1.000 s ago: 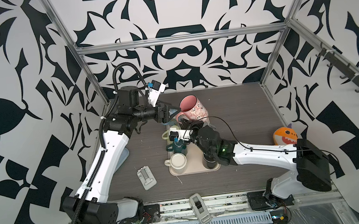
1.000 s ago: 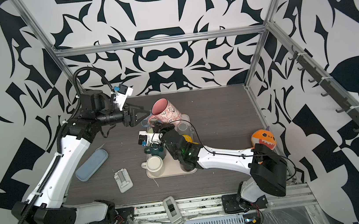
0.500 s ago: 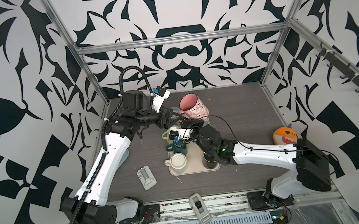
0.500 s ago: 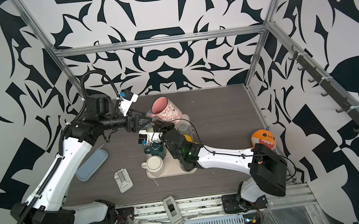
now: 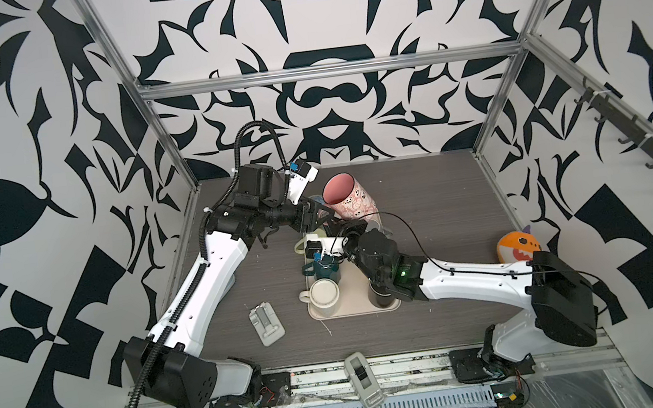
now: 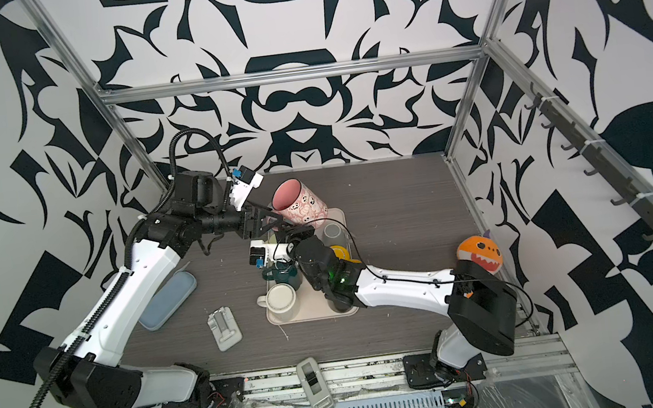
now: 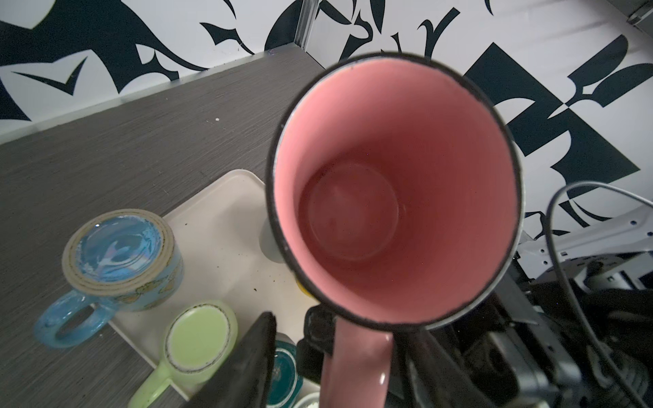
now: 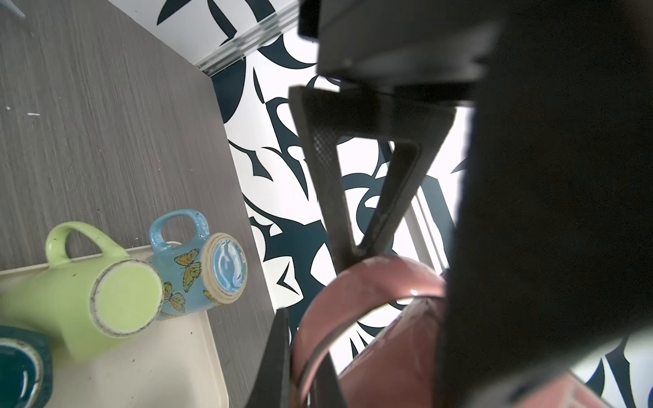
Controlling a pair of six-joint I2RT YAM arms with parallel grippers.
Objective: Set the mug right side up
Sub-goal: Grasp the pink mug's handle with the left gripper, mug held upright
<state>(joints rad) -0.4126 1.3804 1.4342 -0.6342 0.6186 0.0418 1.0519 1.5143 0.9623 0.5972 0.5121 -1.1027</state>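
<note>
The mug is white with small skull prints, pink inside, with a pink handle. It hangs tilted in the air above the tray's far end, its mouth up and towards the left arm. My right gripper is below the mug, shut on the handle. My left gripper is at the mug's left side, with one jaw on each side of the same handle. A gap shows beside one finger, so it is open.
A beige tray carries upside-down mugs: blue butterfly, green, teal and white. An orange plush sits at the right, a grey device left of the tray, and a blue case under the left arm.
My left gripper has moved down at the mug, and its jaws have narrowed around the handle. The right gripper and the mug have hardly moved.
</note>
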